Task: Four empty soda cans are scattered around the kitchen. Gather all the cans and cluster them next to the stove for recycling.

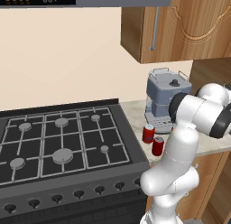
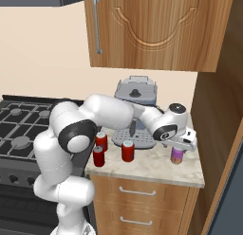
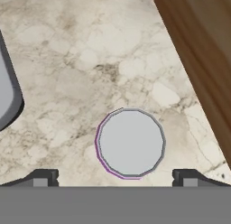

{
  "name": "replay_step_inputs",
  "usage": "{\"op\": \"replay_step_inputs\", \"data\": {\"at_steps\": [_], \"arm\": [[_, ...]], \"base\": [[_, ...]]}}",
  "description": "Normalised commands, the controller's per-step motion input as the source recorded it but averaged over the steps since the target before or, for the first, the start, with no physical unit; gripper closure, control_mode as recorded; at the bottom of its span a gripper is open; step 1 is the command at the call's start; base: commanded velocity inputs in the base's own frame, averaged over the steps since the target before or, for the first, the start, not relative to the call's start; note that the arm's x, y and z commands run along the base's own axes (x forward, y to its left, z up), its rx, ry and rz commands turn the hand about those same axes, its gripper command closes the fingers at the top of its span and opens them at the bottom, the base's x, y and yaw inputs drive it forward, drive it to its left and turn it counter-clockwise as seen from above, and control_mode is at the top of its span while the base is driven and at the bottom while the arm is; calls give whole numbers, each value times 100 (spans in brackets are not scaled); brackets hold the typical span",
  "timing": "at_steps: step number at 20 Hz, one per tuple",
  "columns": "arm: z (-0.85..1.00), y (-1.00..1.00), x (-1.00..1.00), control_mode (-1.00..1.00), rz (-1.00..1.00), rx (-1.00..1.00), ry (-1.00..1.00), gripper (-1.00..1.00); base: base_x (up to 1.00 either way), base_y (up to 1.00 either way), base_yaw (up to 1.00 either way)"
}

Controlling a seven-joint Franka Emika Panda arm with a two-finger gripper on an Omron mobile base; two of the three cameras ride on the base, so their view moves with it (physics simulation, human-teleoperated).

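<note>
The gripper [image 3: 115, 175] hangs directly above the purple can [image 3: 130, 143], jaws spread wide and holding nothing. In the hand view the can's silvery top sits between the two fingertips [image 3: 43, 177] but off-centre, nearer the fingertip on that view's right side. The can stands upright on the marble tabletop [image 2: 156, 170], near its right end, well apart from the stove [image 1: 58, 146]. Three red cans [image 2: 127, 150] already stand clustered on the tabletop beside the stove, in front of the espresso machine [image 2: 135, 94].

Hazards to watch from here:

1. Off-centre descent. If you lower the hand without correcting, one fingertip is likely to land on the rim instead of passing beside the can. This would tip it or push it away.
2. Rolling. A toppled can is a light cylinder; expect it to roll toward the wooden side panel [image 3: 198, 51] or off the tabletop's front edge.
3. Side clearance. The panel stands close to the can. A fingertip swung that way may strike wood before the jaws close.
4. Shallow grip. Closing too high on a smooth empty can may squeeze it out of the jaws.
5. Carry path. Moving toward the stove passes the espresso machine and the red cans. A low carry could knock the cluster over.
</note>
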Motion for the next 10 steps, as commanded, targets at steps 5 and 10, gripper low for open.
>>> {"op": "replay_step_inputs", "data": {"at_steps": [5, 10], "arm": [[-8, -2, 7, -100, 0, 0, 0, -100], [-7, -4, 9, -100, 0, 0, 0, -100]], "base": [[0, 0, 0], [0, 0, 0]]}}
